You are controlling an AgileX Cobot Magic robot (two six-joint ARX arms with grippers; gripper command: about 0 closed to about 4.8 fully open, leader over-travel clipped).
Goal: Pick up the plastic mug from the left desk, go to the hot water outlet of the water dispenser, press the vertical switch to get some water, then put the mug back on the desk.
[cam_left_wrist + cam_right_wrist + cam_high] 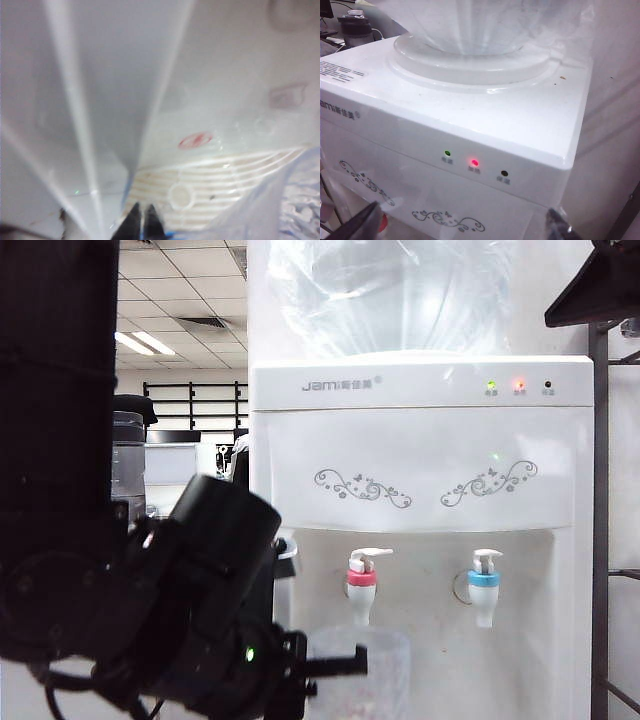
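A: Where is the plastic mug (pixel 362 672) relative to the water dispenser (pixel 420 455)?

B: Low in the dispenser's recess, directly under the hot water outlet (pixel 361 592), the tap with the pink-red collar. The mug's rim sits just below the nozzle, with a small gap between them. The vertical switch (pixel 370 555) stands above that tap, untouched.

A: And the left gripper (pixel 335 664)?

B: It reaches in from the side away from the blue-collared tap (pixel 484 586), its dark fingers lying against the mug's near wall. In the left wrist view the left gripper's tips (pixel 142 223) are pinched nearly together, and the mug's clear edge shows beside them; what exactly they pinch is blurred there.

A: Room to move?

B: The mug has the recess's white back wall behind it and open space toward the blue-collared tap. The left arm's bulk crowds the other side.

A: The right gripper (pixel 462 223)?

B: Up high, in front of the dispenser's indicator lights (pixel 474 162), jaws spread wide and holding nothing, well apart from the mug.
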